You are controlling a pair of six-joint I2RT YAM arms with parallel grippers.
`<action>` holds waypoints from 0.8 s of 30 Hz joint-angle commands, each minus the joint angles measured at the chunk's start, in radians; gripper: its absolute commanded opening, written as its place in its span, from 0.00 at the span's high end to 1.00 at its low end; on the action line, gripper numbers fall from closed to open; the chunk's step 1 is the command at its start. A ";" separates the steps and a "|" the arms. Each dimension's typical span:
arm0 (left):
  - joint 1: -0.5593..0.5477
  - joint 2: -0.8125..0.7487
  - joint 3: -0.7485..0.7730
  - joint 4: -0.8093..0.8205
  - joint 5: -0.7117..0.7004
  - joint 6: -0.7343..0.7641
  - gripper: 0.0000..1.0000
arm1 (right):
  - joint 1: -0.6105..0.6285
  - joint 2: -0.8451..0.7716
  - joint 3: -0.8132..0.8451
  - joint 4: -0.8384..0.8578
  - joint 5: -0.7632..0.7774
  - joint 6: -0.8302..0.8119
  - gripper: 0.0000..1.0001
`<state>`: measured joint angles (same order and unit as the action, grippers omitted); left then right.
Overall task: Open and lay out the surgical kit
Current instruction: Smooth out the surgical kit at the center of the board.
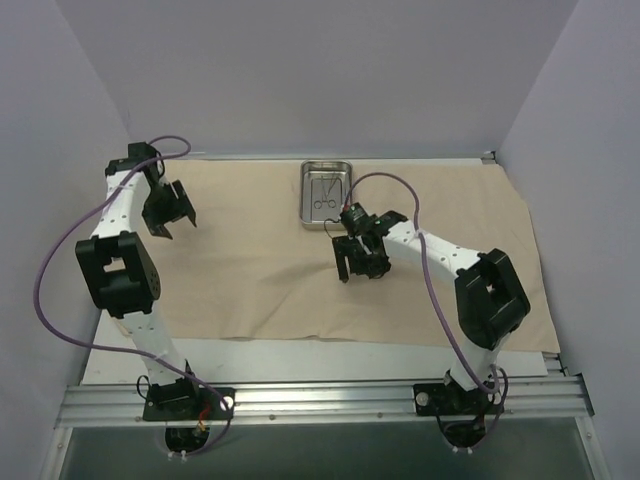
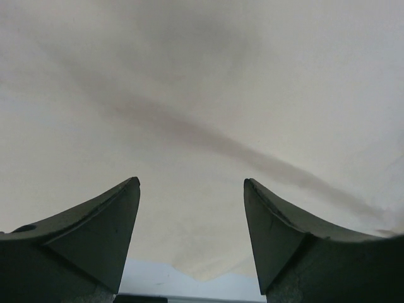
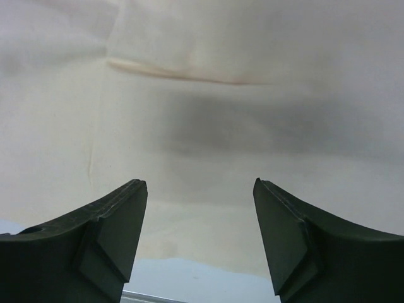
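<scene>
The left pincer (image 2: 191, 181) and right pincer (image 3: 199, 181) hang wide and empty over the beige wrap (image 1: 250, 280), while only the top view shows the steel tray (image 1: 304, 195), seemingly holding two instruments (image 1: 324, 192), just beyond the right pincer.

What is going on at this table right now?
Two robot arms are laying out a surgical kit. The beige cloth wrap lies spread flat, with the steel tray on its far middle and two scissor-like instruments inside. The left gripper and right gripper hang open above the cloth, holding nothing.
</scene>
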<state>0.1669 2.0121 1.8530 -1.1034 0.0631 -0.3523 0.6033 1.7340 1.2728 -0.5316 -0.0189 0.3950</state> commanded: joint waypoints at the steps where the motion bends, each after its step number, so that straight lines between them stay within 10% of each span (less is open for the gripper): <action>1: -0.015 -0.097 -0.098 0.019 -0.035 0.032 0.25 | 0.041 -0.024 -0.059 0.068 -0.036 0.059 0.35; 9: -0.017 -0.253 -0.282 0.020 -0.080 0.044 0.27 | 0.182 0.065 -0.168 0.156 -0.042 0.091 0.73; 20: 0.032 -0.375 -0.417 0.016 -0.143 0.044 0.27 | 0.214 -0.027 -0.335 0.082 0.007 0.156 0.78; 24: 0.078 -0.389 -0.457 -0.015 -0.238 0.007 0.26 | 0.213 -0.068 -0.276 0.096 0.010 0.130 0.61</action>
<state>0.2070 1.6630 1.4105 -1.1069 -0.0818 -0.3229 0.8150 1.6947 0.9760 -0.3462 -0.0467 0.5404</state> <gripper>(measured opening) 0.739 0.338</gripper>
